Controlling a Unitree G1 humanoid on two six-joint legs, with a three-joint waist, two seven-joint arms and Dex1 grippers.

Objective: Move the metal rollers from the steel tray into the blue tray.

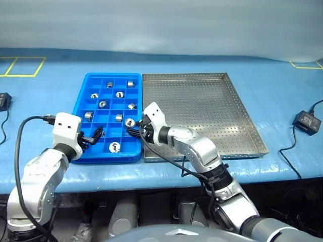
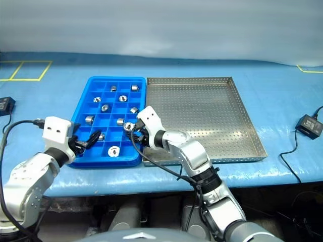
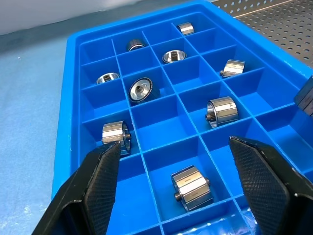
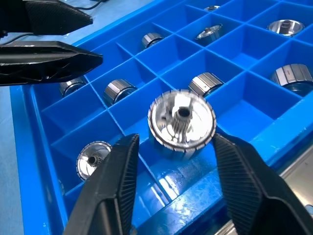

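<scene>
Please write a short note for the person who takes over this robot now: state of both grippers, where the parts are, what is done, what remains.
Left gripper: open, empty, at the near left edge of the bright blue plastic compartment tray.
Right gripper: open above a near right compartment, a shiny metal roller just ahead of its fingers; I cannot tell whether it has landed.
Done: the other silver rollers lie in separate compartments.
Left: the perforated steel tray looks empty; confirm, then withdraw.

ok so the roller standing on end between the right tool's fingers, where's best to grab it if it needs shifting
Grip the roller across its ribbed side wall, coming from above with a finger on either side. It stands with its holed flat face up, and the blue tray walls close around it block a sideways approach. The right tool already straddles it, open.
</scene>
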